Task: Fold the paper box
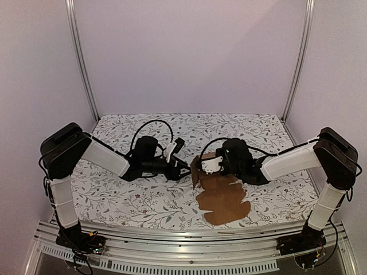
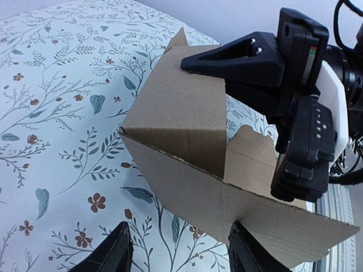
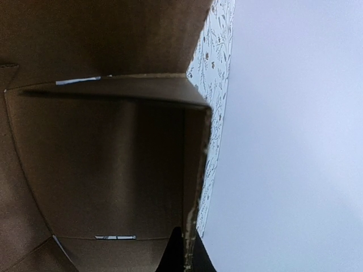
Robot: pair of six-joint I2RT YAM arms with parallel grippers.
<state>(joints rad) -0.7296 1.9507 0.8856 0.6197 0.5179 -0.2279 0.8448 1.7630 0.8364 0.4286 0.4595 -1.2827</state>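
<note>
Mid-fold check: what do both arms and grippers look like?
Both the left arm and right arm have black joints, white link covers and looping black cables. The right gripper has black wedge-shaped fingers and a white side plate; the left gripper shows black pointed fingertips.

The half-folded paper box (image 2: 181,153) sits on the flowered table (image 2: 57,113) with one panel raised. The right gripper (image 2: 190,63) pinches that panel's top edge. The left gripper (image 2: 178,238) gapes just before the box.
</note>
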